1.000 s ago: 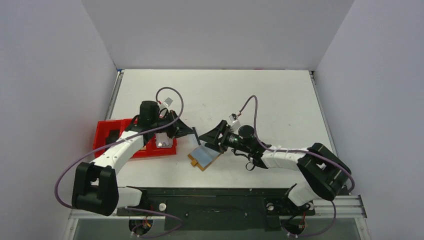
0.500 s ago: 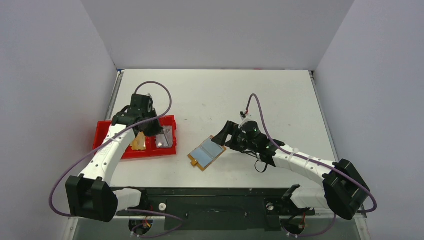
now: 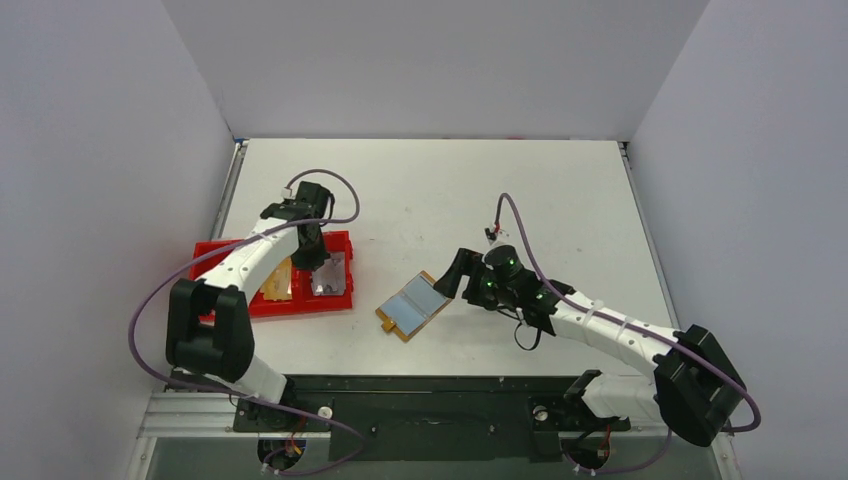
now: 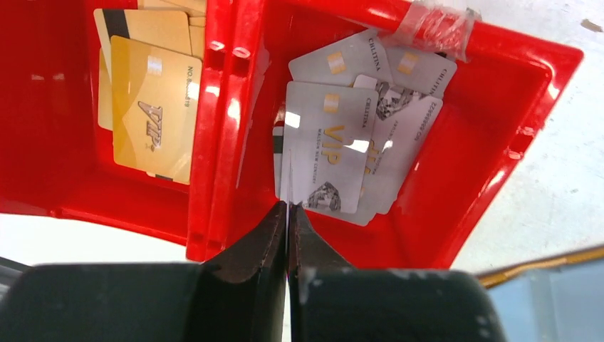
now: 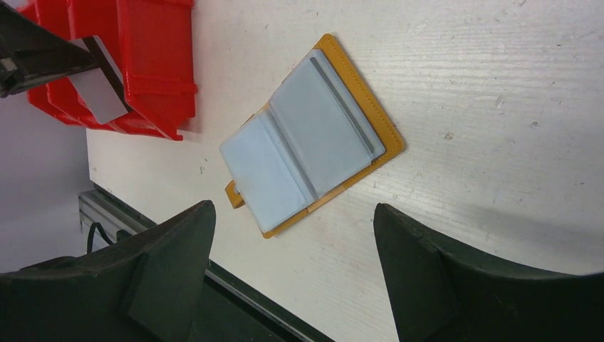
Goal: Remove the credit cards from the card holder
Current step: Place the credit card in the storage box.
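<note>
The tan card holder [image 3: 412, 308] lies open on the table, its pale blue-grey sleeves [image 5: 306, 153] facing up. My left gripper [image 4: 288, 206] is shut on a thin credit card [image 4: 288, 171], seen edge-on, over the right compartment of the red tray [image 4: 221, 142]. The right wrist view shows that card [image 5: 100, 85] as a grey rectangle with a dark stripe. My right gripper [image 5: 293, 208] stands wide open just right of the holder [image 5: 384, 153], touching nothing. In the top view the left gripper [image 3: 320, 262] hangs over the tray and the right gripper [image 3: 452, 275] is beside the holder.
The red tray [image 3: 270, 308] sits left of the holder. Gold cards [image 4: 153, 114] lie in its left compartment and several white cards [image 4: 335, 157] in the right one. The black base rail [image 3: 430, 400] runs along the near edge.
My left arm swung left from beside the holder to over the tray's right compartment. My right gripper drew back a little from the holder and opened wider.
</note>
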`<state>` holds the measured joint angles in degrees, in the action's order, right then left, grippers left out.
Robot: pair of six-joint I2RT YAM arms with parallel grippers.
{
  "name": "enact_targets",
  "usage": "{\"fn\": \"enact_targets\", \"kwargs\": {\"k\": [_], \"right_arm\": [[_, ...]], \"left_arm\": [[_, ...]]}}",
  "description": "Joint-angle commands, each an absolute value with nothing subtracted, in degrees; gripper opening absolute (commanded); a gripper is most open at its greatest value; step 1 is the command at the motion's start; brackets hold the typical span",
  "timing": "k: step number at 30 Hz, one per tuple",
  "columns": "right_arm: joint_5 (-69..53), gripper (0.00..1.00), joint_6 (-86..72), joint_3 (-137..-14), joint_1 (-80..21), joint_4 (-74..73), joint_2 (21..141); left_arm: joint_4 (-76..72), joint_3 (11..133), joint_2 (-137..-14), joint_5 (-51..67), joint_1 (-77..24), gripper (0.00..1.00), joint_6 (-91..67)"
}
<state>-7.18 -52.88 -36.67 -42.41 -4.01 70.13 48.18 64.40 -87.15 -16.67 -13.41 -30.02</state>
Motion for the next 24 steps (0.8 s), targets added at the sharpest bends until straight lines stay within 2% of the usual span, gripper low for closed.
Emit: {"fn": "enact_targets", "kwargs": {"k": [1, 2, 5, 7, 19, 24], "right_arm": [[-5.2, 0.78, -51.5, -38.1, -42.6, -4.3, 66.9], [-5.1, 0.78, -51.5, -37.9, -42.6, -4.4, 66.7], [-4.8, 0.78, -51.5, -37.6, -42.8, -4.9, 65.9], [-4.4, 0.78, -51.2, -37.6, -43.0, -5.3, 66.0], [0.8, 0.78, -44.9, -45.3, -47.7, -11.4, 74.7], [8.1, 0.7, -39.5, -54.4, -52.2, -17.1, 85.0]], "left_arm": [[46.7, 68.5, -91.3, -22.2, -15.2, 0.0, -31.7], [46.8, 68.7, -92.2, -22.8, -15.6, 0.03, -31.9], [46.8, 69.6, -93.0, -23.5, -16.5, 0.21, -32.2], [46.8, 70.2, -93.1, -23.1, -16.8, 0.24, -32.3], [48.2, 73.9, -87.6, -18.0, -17.7, 0.28, -30.0], [47.7, 72.0, -83.6, -12.5, -17.9, 0.28, -30.0]]}}
